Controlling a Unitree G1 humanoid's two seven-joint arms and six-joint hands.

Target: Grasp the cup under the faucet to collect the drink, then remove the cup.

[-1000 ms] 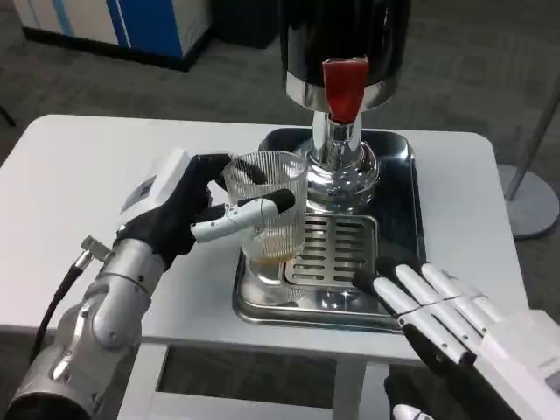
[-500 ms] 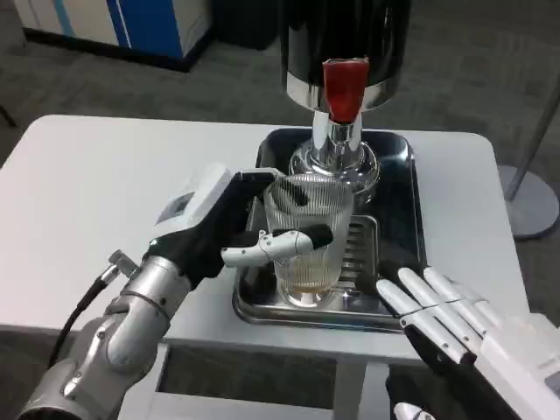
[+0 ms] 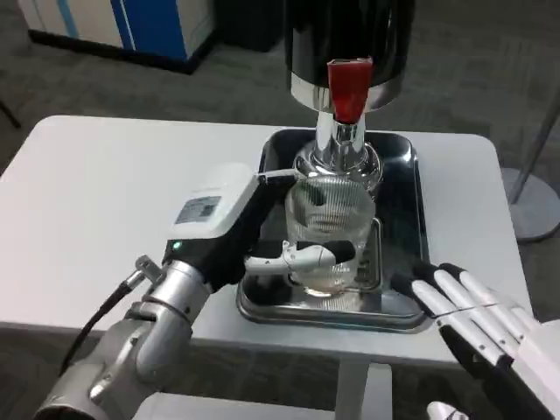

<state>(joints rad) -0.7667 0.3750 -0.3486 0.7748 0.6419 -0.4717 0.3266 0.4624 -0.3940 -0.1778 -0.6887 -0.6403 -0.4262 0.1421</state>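
Head view: my left hand (image 3: 229, 229) grasps the cup (image 3: 329, 229) above the tray (image 3: 398, 302), directly under the faucet (image 3: 348, 87). Right hand (image 3: 477, 319) waits near right, fingers spread, holding nothing. Remaining: filling, then removal.

The clear ribbed cup (image 3: 328, 229), upright and gripped by the left hand (image 3: 229, 229), is held above the steel drip tray (image 3: 402, 184) directly under the chrome faucet (image 3: 346, 149) with its red lever (image 3: 349, 86), a little liquid at its bottom.
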